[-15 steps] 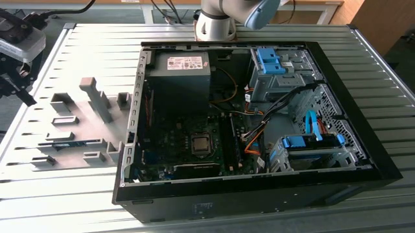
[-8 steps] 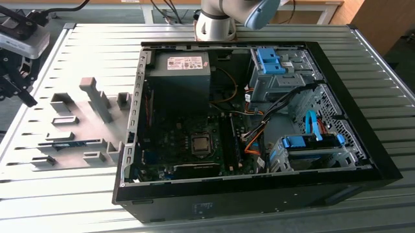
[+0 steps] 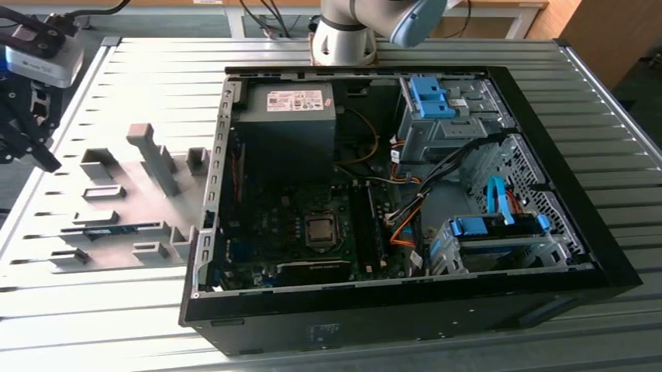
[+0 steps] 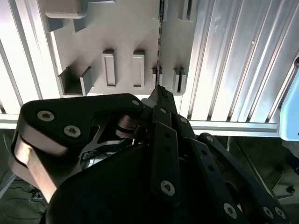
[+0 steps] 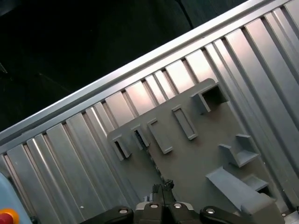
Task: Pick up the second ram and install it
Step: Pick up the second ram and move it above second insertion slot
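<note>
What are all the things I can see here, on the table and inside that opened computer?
table: one, silver slatted metal, under everything
computer case: one, black, open, toward the exterior view's right
power supply: one, dark grey, inside the case
motherboard: one, dark, on the case floor
drive-bay clips: two groups, bright blue, on the drive cages
cables: several, orange and black, beside the motherboard
fixture plate: one, grey, with slotted blocks, to the exterior view's left of the case
second ram: one, blue-green, in a slot of the fixture plate
robot arm: one, pale grey, base behind the case
gripper: one, black, near the fixture plate
</note>
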